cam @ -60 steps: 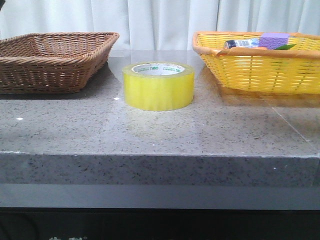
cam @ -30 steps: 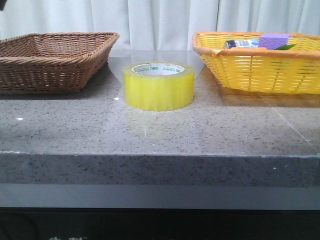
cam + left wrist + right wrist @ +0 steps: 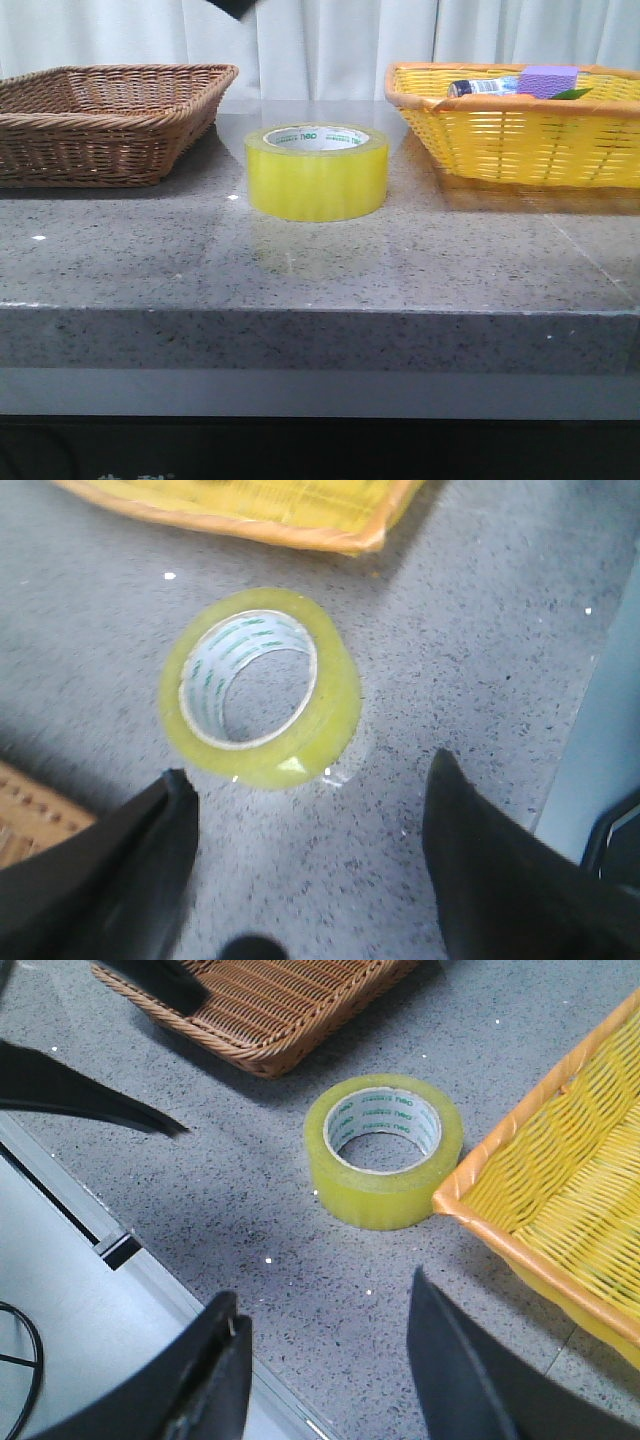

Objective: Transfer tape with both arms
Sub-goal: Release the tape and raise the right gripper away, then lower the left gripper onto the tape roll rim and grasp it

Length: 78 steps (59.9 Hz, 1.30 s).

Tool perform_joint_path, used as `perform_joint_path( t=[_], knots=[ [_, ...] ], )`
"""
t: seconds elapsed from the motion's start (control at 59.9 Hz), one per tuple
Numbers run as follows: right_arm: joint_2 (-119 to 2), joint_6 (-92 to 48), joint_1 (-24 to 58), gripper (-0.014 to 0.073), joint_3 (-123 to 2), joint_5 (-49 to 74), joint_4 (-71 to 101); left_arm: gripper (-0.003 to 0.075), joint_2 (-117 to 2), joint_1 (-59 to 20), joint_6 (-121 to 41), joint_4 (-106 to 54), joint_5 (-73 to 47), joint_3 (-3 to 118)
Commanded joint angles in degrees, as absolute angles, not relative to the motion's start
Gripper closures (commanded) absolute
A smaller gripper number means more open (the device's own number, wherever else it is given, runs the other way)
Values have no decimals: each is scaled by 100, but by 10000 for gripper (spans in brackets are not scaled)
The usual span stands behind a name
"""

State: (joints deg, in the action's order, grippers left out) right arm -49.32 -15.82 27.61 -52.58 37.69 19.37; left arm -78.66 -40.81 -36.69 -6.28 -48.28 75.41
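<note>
From my seat, nearest is the speckled grey stone surface [image 3: 320, 270]. On it, roughly mid-way across, sits one wide roll of pale yellow see-through packing tape [image 3: 317, 171], flat on its side, white inner ring with green print facing up. It's between two baskets and touching neither in the front view.

Further back: one brown woven wicker basket [image 3: 105, 120] on the left, one yellow woven plastic basket [image 3: 520, 125] on the right. Inside the yellow one I can count one purple block [image 3: 548, 80], plus a dark-capped bottle [image 3: 482, 87] and a sliver of something green, both mostly hidden by the rim.

Left claw [image 3: 310, 870]: fingers spread wide, holding nothing, hanging over the surface near the roll. Right claw [image 3: 325, 1360]: also wide open and empty, roll out ahead of it beside the yellow basket's corner. In the front view only a black scrap shows at the top edge, can't tell which part.
</note>
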Motion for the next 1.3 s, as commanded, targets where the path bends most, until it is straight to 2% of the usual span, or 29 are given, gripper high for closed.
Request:
perform_joint_path(
  t=[0.0, 0.134, 0.384, 0.885, 0.968, 1.152, 1.219, 1.285],
  knots=[
    [-4921, -1594, 2730, 201, -5406, 3384, 2037, 248, -8272, -4146, -4010, -716, -4991, 8183],
    [-4921, -1594, 2730, 201, -5406, 3384, 2037, 248, -9065, -4146, -4156, -716, -5568, 8937],
    [-4921, -1594, 2730, 201, -5406, 3384, 2037, 248, -10139, -4146, -4446, -716, -5947, 9787],
    [-4921, -1594, 2730, 201, -5406, 3384, 2037, 250, -11031, -4146, -4446, -705, -6097, 10086],
    [-4921, -1594, 2730, 201, -5406, 3384, 2037, 300, -11041, -4136, -4446, -692, -6151, 10086],
    [-4921, -1594, 2730, 201, -5406, 3384, 2037, 500, -11041, -4136, -4446, -692, -6233, 10194],
    [-4921, -1594, 2730, 201, -5406, 3384, 2037, 533, -11041, -4136, -4370, -692, -6302, 10301],
    [-4921, -1594, 2730, 201, -5406, 3384, 2037, 530, -11041, -4136, -4262, -665, -6327, 10404]
  ],
)
